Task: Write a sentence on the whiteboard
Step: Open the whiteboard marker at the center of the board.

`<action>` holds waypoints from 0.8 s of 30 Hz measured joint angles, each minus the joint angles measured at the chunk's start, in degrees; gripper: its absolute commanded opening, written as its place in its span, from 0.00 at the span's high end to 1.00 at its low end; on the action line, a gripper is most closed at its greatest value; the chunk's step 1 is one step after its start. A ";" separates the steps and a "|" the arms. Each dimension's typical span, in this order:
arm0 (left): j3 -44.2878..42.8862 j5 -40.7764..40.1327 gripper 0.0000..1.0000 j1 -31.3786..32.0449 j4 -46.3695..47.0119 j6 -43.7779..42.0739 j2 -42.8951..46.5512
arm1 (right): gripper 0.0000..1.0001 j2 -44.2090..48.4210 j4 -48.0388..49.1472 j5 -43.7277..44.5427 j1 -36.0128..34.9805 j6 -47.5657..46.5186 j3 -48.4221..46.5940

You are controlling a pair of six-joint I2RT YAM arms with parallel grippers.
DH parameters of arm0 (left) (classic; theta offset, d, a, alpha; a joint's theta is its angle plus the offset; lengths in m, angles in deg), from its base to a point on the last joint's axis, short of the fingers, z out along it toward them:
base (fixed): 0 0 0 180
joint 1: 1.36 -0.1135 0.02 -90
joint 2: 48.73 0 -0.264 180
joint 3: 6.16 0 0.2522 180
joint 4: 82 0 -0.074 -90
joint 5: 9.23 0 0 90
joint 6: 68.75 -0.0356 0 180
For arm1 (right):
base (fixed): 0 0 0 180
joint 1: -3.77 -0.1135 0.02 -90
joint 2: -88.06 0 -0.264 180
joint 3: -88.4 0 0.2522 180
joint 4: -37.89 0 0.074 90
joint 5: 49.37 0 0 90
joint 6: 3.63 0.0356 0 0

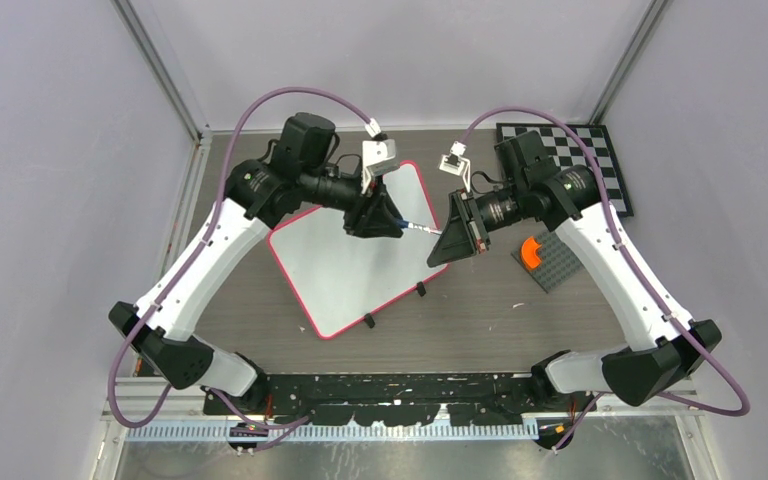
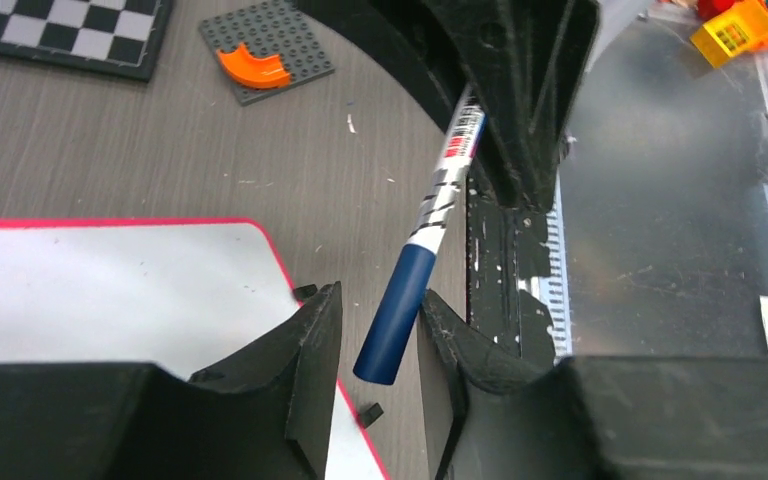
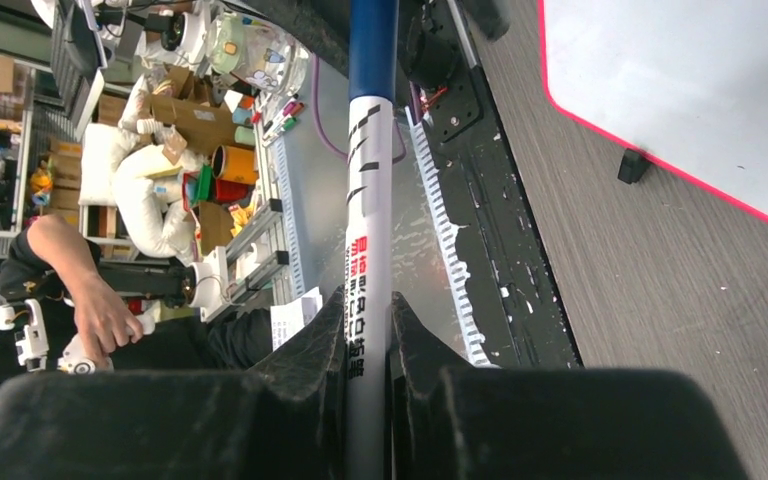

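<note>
The whiteboard (image 1: 345, 270) is smooth, faintly glossy white with a thin red-pink plastic rim, on a table (image 1: 480, 310) of matt grey-brown wood grain. The marker (image 2: 428, 235) has a shiny printed white plastic barrel and a satin dark blue cap; the fingers (image 2: 305, 365) of the left gripper (image 2: 380, 300) are matt black plastic, rough-edged and flecked white. The studded base plate (image 2: 295, 35) is dull grey plastic, its orange piece (image 2: 253, 68) glossy, and the metal sheet (image 2: 660, 200) looks brushed, softly shiny.

Whiteboard (image 1: 345, 265): white, red-pink rim, rounded corners, lying flat, skewed; two black clips (image 1: 369, 322) on near-right edge.
</note>
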 measured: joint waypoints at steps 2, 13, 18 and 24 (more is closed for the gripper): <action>-0.07 1.57 0.83 0.85 -0.63 -1.46 -0.07 | 1.00 0.04 -0.33 -0.11 -0.13 -0.13 -0.02; -0.44 3.63 1.00 2.97 -4.48 -7.15 -0.04 | 0.43 0.11 -1.77 -0.31 -0.63 -0.50 -0.31; -0.44 2.47 1.00 3.04 -4.37 -7.19 -0.04 | 0.51 0.11 -1.09 -0.02 -0.66 0.37 -0.31; -0.61 2.45 1.00 3.04 -4.42 -6.80 -0.04 | 0.86 0.11 -0.66 0.94 -0.48 1.11 -0.31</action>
